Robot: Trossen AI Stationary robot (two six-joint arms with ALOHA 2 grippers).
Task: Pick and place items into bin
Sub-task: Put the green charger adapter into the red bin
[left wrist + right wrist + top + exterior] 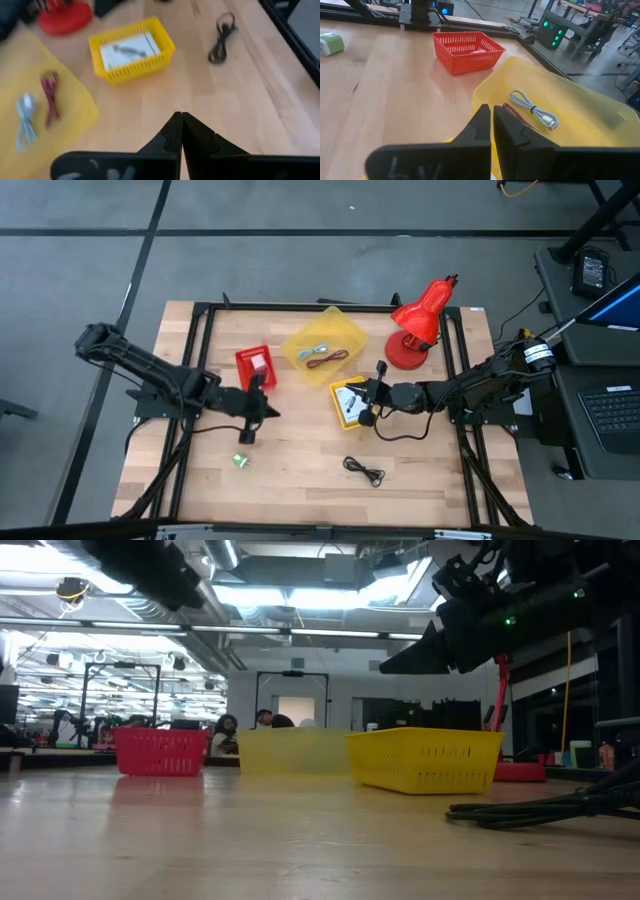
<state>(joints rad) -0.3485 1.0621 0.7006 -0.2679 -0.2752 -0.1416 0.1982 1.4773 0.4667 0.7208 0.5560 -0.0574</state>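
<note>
High view, read from left to right: the left gripper (pixel 250 423), fingers pressed together with nothing between them, is poised near the small red mesh basket (pixel 255 366). The tiny green object (pixel 240 460) lies on the bare wooden table (pixel 300 450) just beside that gripper, toward the near edge, so the left arm is judged nearer. The coiled black cord (pixel 364 470) lies nearer the right gripper (pixel 366 402), likewise closed and empty, over the small yellow basket (pixel 346 402).

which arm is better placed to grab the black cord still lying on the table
Probably right. In the high view the black cord lies nearer the right gripper, which is over the small yellow basket; the left gripper sits farther away, beside the red basket.
</note>
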